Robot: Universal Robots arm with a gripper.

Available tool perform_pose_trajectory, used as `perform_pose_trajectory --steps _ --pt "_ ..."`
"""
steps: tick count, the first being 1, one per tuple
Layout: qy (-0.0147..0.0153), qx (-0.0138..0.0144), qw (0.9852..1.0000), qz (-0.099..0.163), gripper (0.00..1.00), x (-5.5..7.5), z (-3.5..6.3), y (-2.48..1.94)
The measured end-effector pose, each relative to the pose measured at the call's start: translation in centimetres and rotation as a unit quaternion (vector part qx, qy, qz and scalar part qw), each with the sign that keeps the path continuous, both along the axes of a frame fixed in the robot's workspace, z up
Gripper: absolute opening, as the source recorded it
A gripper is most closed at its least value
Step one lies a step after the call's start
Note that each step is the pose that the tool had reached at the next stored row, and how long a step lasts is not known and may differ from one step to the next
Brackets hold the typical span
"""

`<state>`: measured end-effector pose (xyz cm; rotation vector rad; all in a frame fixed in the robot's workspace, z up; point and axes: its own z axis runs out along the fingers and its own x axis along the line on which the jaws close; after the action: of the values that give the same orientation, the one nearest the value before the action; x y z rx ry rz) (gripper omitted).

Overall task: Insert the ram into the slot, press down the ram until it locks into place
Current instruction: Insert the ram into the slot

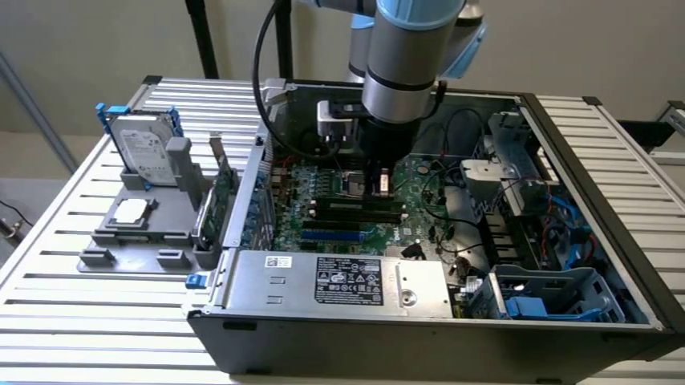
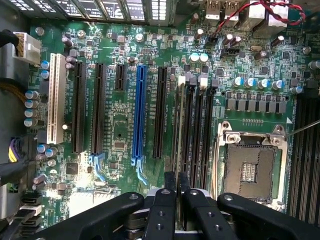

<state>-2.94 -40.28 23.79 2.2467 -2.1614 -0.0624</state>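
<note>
In the exterior view my gripper (image 1: 381,191) reaches down into the open computer case over the green motherboard (image 1: 321,228). It is shut on the ram (image 1: 383,183), which it holds on edge with the white label showing. In the wrist view the two black fingers (image 2: 169,186) pinch the ram (image 2: 176,135), seen edge-on as a thin dark strip. The strip runs along the nearest of several long black slots (image 2: 190,130), toward a white end clip (image 2: 181,79). Whether the ram sits in that slot or hovers over it, I cannot tell.
A bright-blue slot (image 2: 139,112) and a white slot (image 2: 56,97) lie beside the black ones, with the CPU socket (image 2: 250,167) on the other side. The power supply (image 1: 332,281), a blue drive cage (image 1: 546,301) and cables (image 1: 471,216) crowd the case. A hard drive (image 1: 144,148) stands outside on a grey fixture (image 1: 134,228).
</note>
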Motion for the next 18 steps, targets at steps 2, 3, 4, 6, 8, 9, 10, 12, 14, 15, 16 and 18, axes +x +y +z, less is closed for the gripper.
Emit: perform_pose_trajectory --steps 2,3,4,6,8,9,10,12,14,15,16,18 --pt "-0.0012 -0.0001 1.0 0.001 0.13 -0.08 -0.06 0.0" --pt "-0.0026 -0.0003 1.0 0.001 0.13 -0.14 -0.09 0.0" --pt "-0.0049 -0.0005 1.0 0.001 0.13 -0.17 -0.14 0.0" --pt "-0.0095 -0.0009 1.0 0.001 0.13 -0.18 -0.24 0.01" --pt "-0.0118 -0.0011 0.9999 0.001 0.13 -0.18 -0.3 0.0" --pt "-0.0118 -0.0011 0.9999 0.002 0.13 -0.19 -0.3 0.01" --pt "-0.0119 -0.0011 0.9999 0.001 0.13 -0.21 -0.31 0.01" --pt "-0.012 -0.0009 0.9999 0.001 0.13 -0.27 -0.33 0.04" --pt "-0.012 -0.0009 0.9999 0.001 0.13 -0.37 -0.36 0.09" --pt "-0.0119 -0.001 0.9999 0.001 0.13 -0.38 -0.37 0.1" --pt "-0.0119 -0.001 0.9999 0.001 0.13 -0.37 -0.42 0.11" --pt "-0.012 -0.001 0.9999 0.0 0.13 -0.38 -0.5 0.13"
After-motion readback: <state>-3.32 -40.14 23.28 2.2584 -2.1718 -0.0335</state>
